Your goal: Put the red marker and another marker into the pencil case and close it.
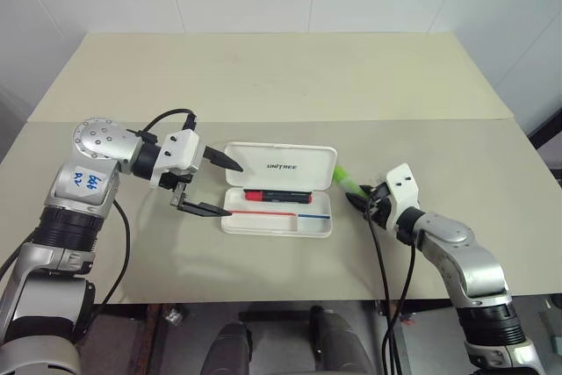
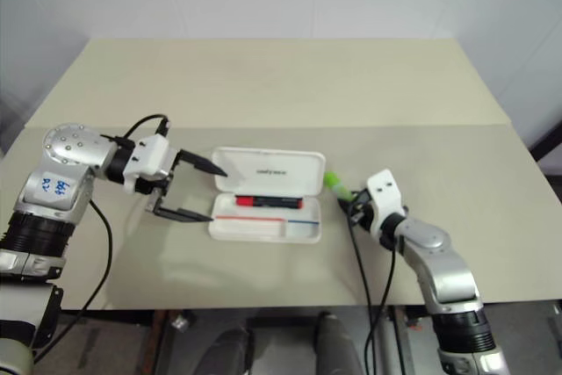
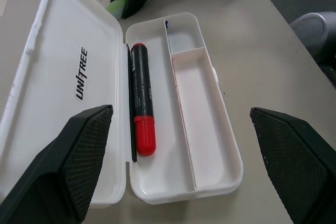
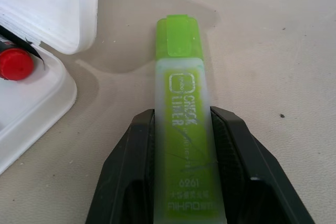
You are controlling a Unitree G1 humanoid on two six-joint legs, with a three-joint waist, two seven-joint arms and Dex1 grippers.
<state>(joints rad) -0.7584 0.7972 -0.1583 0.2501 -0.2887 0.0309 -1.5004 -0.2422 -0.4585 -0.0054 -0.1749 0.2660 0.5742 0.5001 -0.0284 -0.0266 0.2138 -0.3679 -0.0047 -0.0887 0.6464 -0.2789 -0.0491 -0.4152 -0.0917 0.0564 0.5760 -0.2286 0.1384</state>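
The white pencil case [image 1: 260,162] lies open in the middle of the table, its lid with "UNITREE" lettering folded back flat. The red marker [image 1: 279,194] rests in the tray's long rear compartment [image 3: 157,171], red cap toward my left. Another marker, the lime-green highlighter [image 4: 181,77], lies on the table just past the case's right end. My right gripper [image 1: 363,200] is shut on its barrel, both fingers pressing its sides. My left gripper [image 1: 217,185] hovers open at the case's left end, fingers spread wide and pointing at the case.
The case's front compartments [image 3: 202,114] hold nothing. The beige table [image 1: 263,76] stretches far behind the case, with a seam across its middle. Its front edge [image 1: 290,298] runs close below the case. Black cables trail from both wrists.
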